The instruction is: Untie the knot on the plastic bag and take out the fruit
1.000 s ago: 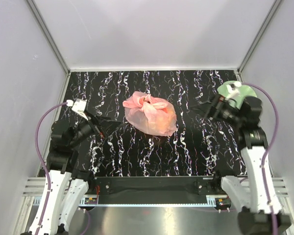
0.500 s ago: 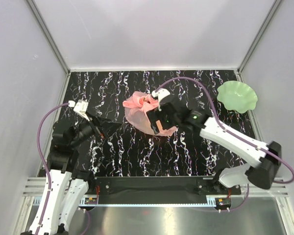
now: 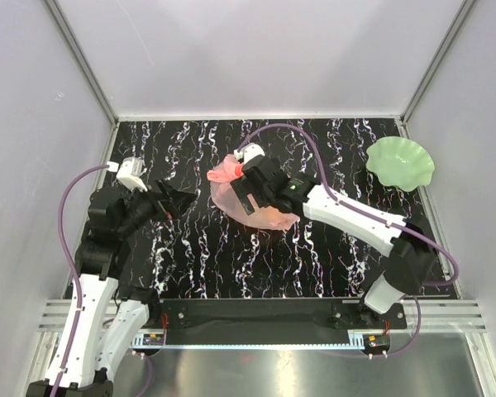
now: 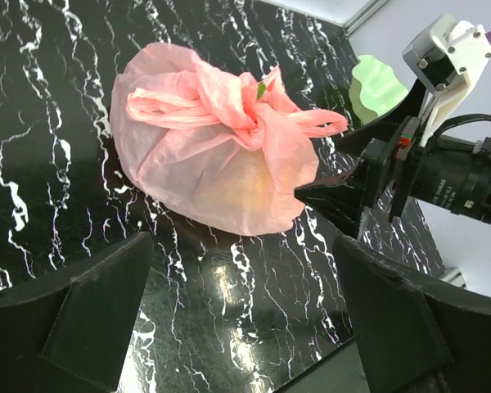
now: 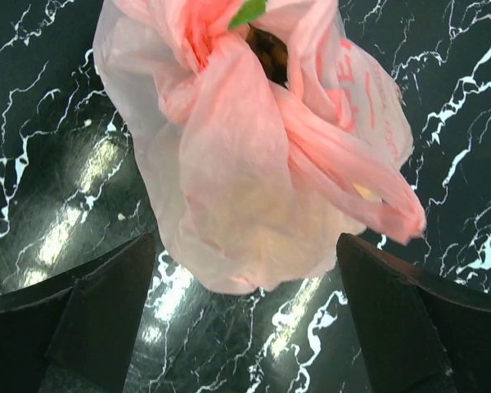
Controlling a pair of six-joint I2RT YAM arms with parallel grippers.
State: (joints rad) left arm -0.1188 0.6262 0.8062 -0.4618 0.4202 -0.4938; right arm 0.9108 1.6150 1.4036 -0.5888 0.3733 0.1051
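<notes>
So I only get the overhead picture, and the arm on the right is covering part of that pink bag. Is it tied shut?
Observer: Yes. The left wrist camera shows the plastic bag with its top twisted into a tight knot.
Visitor: Has the claw grabbed it?
Observer: No. In its own camera the right gripper is open, one finger either side of the bag, not closed on it.
Visitor: Can you see what's inside?
Observer: Only a small green leaf poking out of the knot; the rest I cannot make out through the plastic.
</notes>
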